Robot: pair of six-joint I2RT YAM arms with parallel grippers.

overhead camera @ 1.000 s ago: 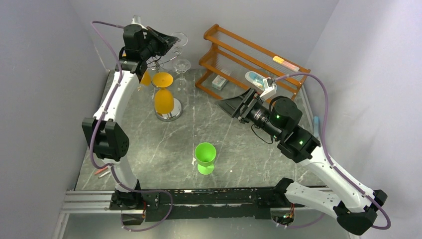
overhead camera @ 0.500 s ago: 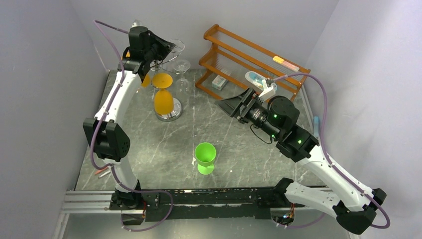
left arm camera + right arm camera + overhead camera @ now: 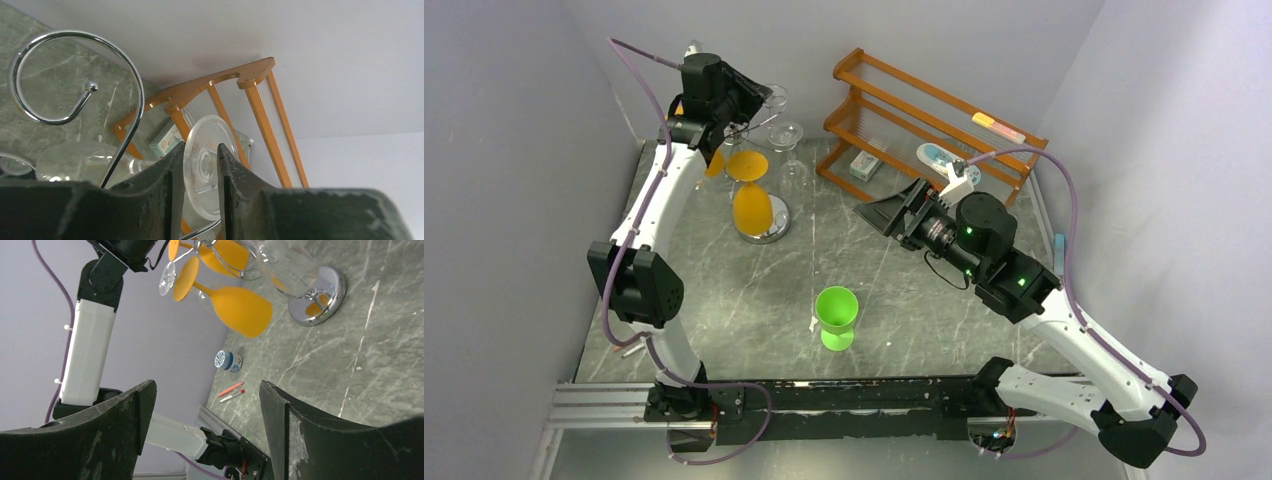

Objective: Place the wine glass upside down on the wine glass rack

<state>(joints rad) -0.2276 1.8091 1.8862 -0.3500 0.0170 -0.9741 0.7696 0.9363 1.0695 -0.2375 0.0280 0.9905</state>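
**A:** Where is the wine glass?

**B:** The wine glass [image 3: 774, 97] is at the far left corner, foot uppermost. It sits at the top of the wine glass rack [image 3: 764, 232], among the curled scroll arms. The left arm [image 3: 659, 195] reaches up to it.

**A:** And the left jaws, are they clamped on it?

**B:** I cannot tell. In the left wrist view the two dark fingers [image 3: 165, 185] stand a narrow gap apart. The glass's clear round foot [image 3: 202, 165] sits just behind that gap, and both fingers overlap its edges. A scroll of the rack [image 3: 91, 87] curls just to the left. Whether the pads press on the glass is hidden.

**A:** And the right side?

**B:** The right arm [image 3: 1024, 290] holds its jaws above the tabletop [image 3: 724, 300], well apart from the rack. The right jaws are spread wide with nothing between the fingers [image 3: 125, 410]. The right wrist camera looks past them to the rack's mirrored base [image 3: 320, 290].

**A:** Anything else on the rack?

**B:** Orange glasses [image 3: 754, 205] hang bowl down, and a second clear glass [image 3: 789, 133] hangs beside them (harder to make out against the stone). A green glass [image 3: 836, 318] stands upright toward the near edge. A wooden shelf [image 3: 924, 115] stands at the back right.
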